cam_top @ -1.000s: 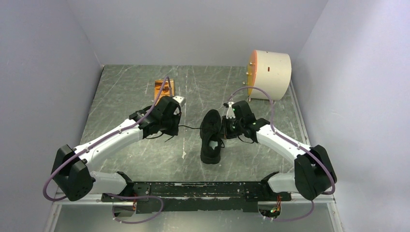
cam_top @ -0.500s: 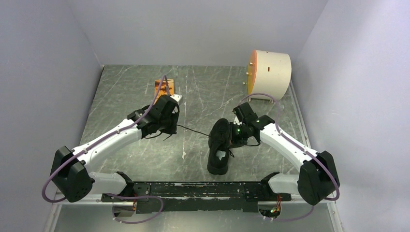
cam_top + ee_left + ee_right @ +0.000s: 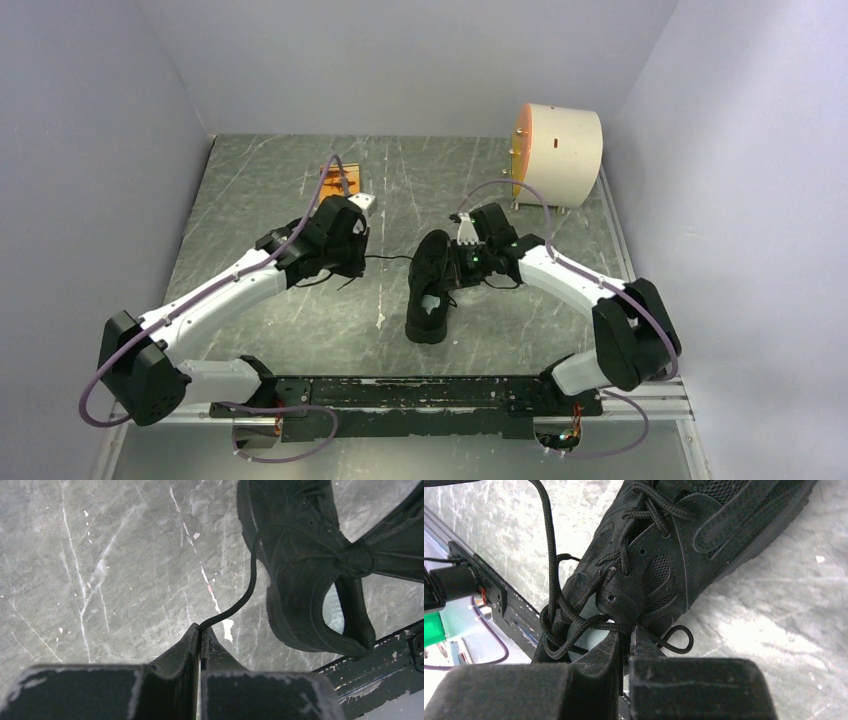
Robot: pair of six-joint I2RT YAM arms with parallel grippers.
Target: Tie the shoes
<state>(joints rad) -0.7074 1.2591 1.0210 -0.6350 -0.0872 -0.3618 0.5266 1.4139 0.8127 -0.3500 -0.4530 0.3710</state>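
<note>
Two grippers clamp black laces: left gripper [image 3: 201, 634], at 10 o'clock of the shoe [image 3: 430, 288], pinches a long lace [image 3: 251, 577], while right gripper [image 3: 625, 639], at 2 o'clock, pinches a second lace [image 3: 594, 624].

A robot lab cell: blank pale walls [image 3: 400, 60] box in a scuffed grey table [image 3: 250, 200].

The black sneaker [image 3: 430, 288] lay mid-table, pointing lengthwise from the near edge to the far one. A lace [image 3: 392, 258] ran from it to the left gripper [image 3: 358, 258]. The right gripper [image 3: 462, 262] pressed against its right side.
</note>
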